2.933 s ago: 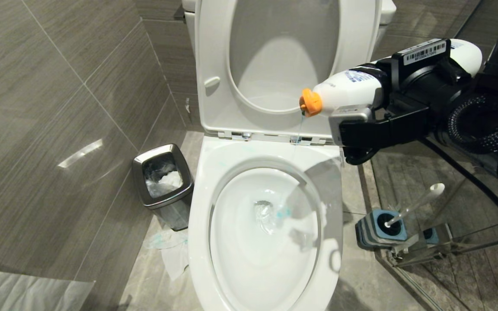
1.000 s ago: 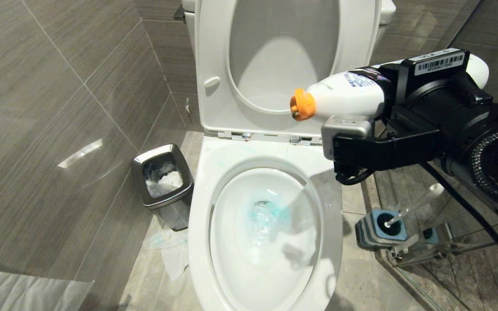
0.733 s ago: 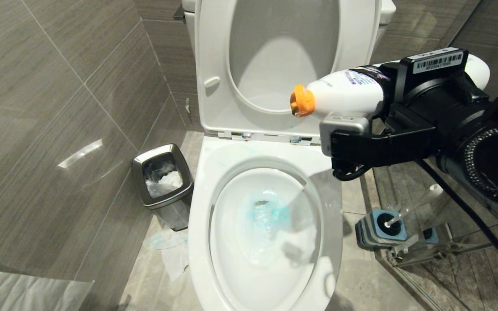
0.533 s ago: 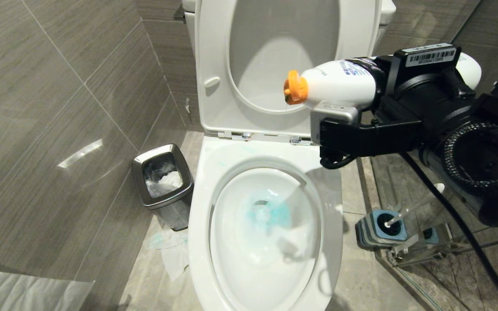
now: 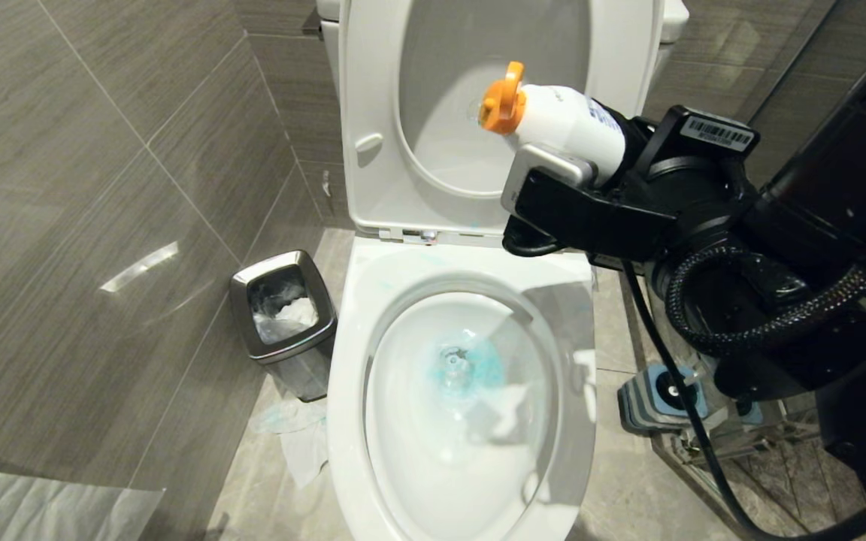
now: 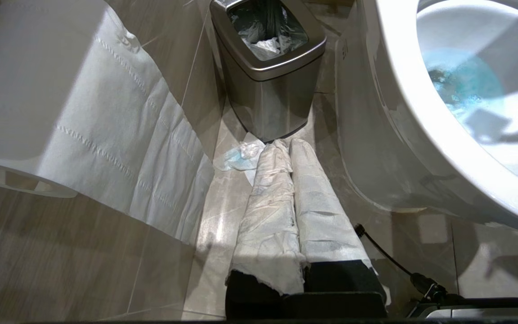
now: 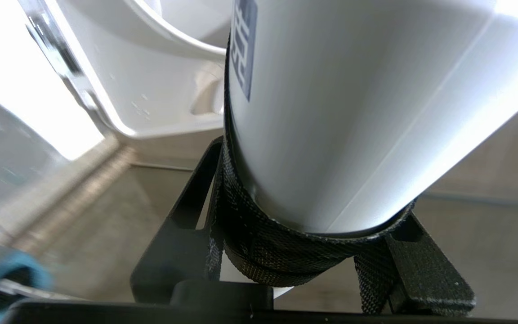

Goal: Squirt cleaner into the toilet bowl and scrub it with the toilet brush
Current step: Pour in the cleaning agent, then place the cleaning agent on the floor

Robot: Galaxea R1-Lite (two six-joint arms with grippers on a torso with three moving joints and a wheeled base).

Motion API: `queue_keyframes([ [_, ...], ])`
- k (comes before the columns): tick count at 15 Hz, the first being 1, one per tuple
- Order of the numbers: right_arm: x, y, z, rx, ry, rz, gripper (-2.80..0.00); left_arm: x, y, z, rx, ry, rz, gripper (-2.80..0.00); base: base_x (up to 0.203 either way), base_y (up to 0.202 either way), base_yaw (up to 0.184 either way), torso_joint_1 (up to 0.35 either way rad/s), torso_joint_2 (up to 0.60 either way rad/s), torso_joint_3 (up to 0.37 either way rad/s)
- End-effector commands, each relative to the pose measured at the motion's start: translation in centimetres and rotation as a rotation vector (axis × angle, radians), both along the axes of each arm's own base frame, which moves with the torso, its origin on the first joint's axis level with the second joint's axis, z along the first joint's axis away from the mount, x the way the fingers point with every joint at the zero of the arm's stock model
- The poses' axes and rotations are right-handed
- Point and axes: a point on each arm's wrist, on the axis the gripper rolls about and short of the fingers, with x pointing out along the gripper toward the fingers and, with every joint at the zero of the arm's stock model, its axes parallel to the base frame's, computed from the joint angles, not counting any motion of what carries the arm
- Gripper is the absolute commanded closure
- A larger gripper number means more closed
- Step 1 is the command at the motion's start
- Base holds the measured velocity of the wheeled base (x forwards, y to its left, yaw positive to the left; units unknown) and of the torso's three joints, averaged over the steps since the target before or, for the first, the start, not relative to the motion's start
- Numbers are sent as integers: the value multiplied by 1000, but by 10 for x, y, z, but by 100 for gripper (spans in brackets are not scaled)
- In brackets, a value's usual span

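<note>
- My right gripper (image 5: 613,161) pinches a white cleaner bottle (image 5: 564,128) with an orange nozzle cap (image 5: 501,101), tilted nozzle-up in front of the raised lid.
- The toilet bowl (image 5: 463,391) sits open below, blue cleaner (image 5: 467,368) pooled around its drain.
- The toilet brush holder (image 5: 662,394) stands on the floor right of the bowl (the arm hides the handle).
- My left gripper (image 6: 292,207), paper-wrapped fingers pressed together, hangs low beside a steel waste bin (image 6: 268,67) and a paper roll (image 6: 52,103).

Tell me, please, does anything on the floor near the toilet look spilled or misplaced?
Yes. Crumpled tissue with blue-green stains lies on the floor tiles between the steel waste bin and the toilet bowl, not inside the bin.
</note>
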Motion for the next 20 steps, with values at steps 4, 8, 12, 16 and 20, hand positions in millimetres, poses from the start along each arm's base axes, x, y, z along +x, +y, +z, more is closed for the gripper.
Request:
queue_keyframes([
  [4, -7, -8, -7, 207, -36, 36, 0, 0, 0, 0, 0, -1, 0, 0, 0, 0, 0, 0, 0, 0],
  [8, -15, -19, -6, 409, -50, 63, 0, 0, 0, 0, 0, 0, 0, 0, 0, 0, 0, 0, 0, 0],
  [12, -18, -24, -3, 596, -70, 100, 0, 0, 0, 0, 0, -1, 0, 0, 0, 0, 0, 0, 0, 0],
  [16, -22, -31, -6, 768, -74, 136, 0, 0, 0, 0, 0, -1, 0, 0, 0, 0, 0, 0, 0, 0],
  [20, -21, -54, -9, 880, -103, 109, 0, 0, 0, 0, 0, 0, 0, 0, 0, 0, 0, 0, 0, 0],
])
